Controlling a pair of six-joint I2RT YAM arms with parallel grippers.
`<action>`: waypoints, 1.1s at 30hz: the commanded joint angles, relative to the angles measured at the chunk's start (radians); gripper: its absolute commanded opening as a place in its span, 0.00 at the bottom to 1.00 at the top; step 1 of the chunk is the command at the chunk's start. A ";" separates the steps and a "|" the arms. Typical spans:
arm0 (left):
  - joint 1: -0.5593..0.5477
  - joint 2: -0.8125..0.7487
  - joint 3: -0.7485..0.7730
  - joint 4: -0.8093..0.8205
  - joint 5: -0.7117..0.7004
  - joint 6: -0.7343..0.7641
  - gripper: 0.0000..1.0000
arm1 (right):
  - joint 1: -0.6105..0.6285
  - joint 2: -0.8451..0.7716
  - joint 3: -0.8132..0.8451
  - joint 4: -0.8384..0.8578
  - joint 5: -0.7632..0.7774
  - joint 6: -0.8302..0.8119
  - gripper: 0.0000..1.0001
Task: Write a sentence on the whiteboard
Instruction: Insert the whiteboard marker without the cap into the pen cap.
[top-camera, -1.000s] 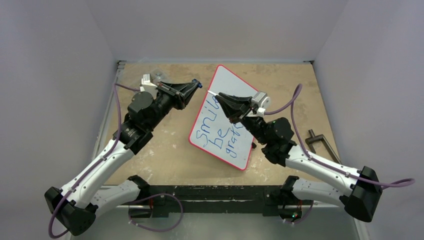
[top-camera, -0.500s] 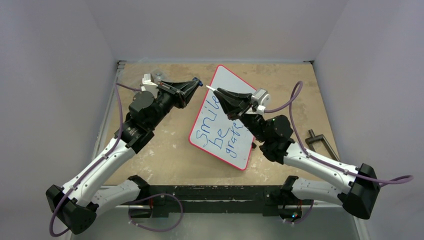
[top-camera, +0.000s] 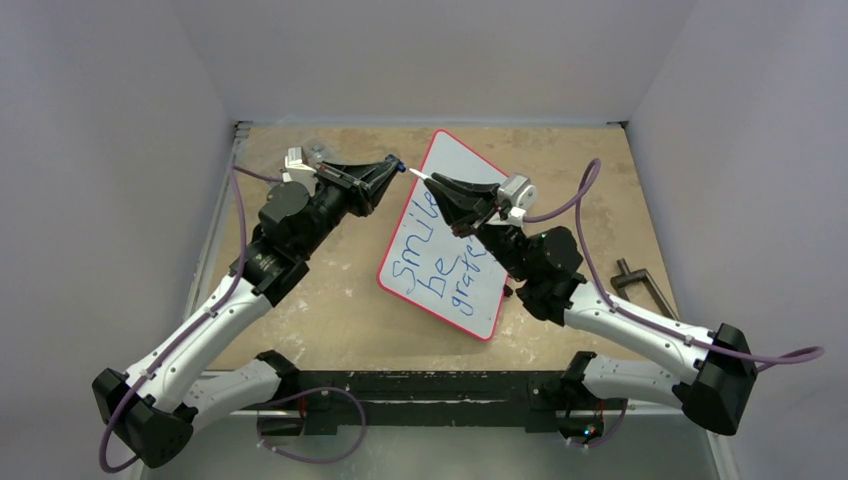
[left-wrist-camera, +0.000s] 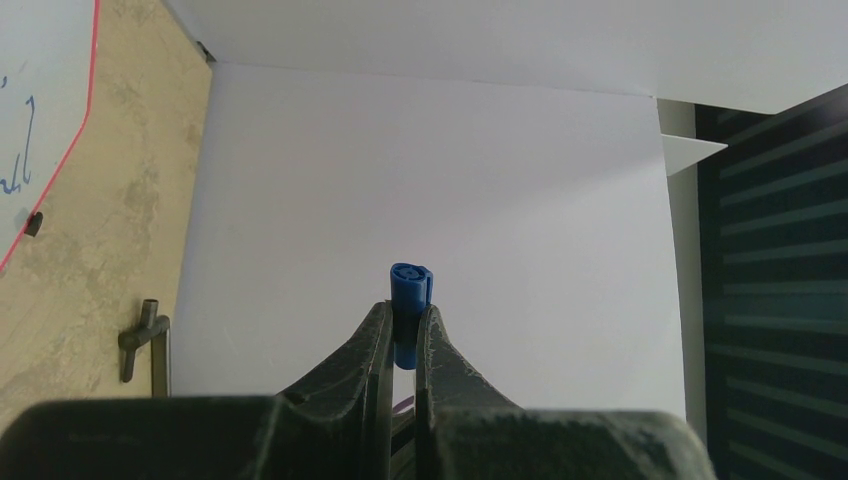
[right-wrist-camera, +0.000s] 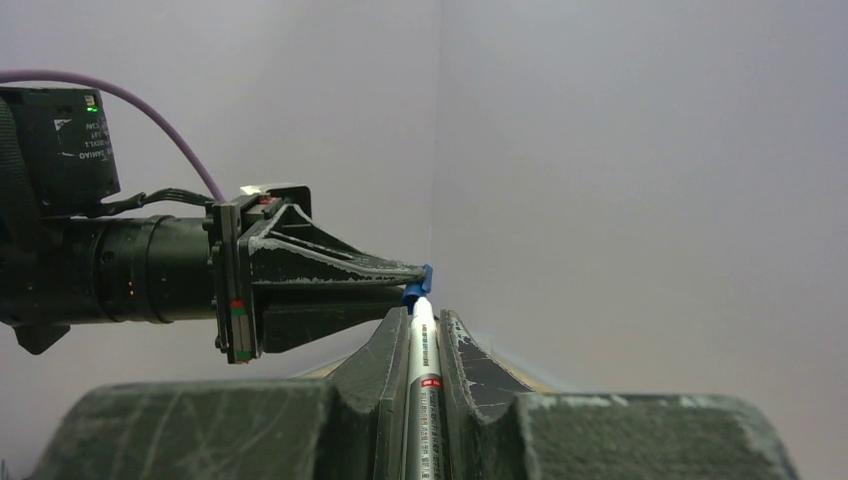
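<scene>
Above table's (top-camera: 330, 310) far half | we note left gripper (top-camera: 391, 166) pinching blue cap (left-wrist-camera: 410, 284) | right gripper (top-camera: 438, 183) pinching white marker (right-wrist-camera: 422, 372), tip just beside cap | sentence (top-camera: 436, 268) on whiteboard (top-camera: 468, 165) below

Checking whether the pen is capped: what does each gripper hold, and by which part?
The left gripper pinches a blue cap by its rear end. The right gripper clamps a white marker along its barrel, front end poking out.

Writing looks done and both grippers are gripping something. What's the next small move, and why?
Probably ease the right gripper forward so the marker tip enters the blue cap in the left gripper: they face each other almost touching, and the sentence looks written.
</scene>
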 joint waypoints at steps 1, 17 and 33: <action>-0.004 0.005 0.016 0.039 -0.009 -0.002 0.00 | 0.007 0.003 0.050 0.032 -0.007 -0.013 0.00; -0.005 0.014 0.032 0.039 -0.003 -0.002 0.00 | 0.007 0.025 0.058 0.025 0.003 -0.014 0.00; -0.004 0.006 0.023 0.053 0.010 -0.008 0.00 | 0.007 0.065 0.067 0.049 0.022 -0.023 0.00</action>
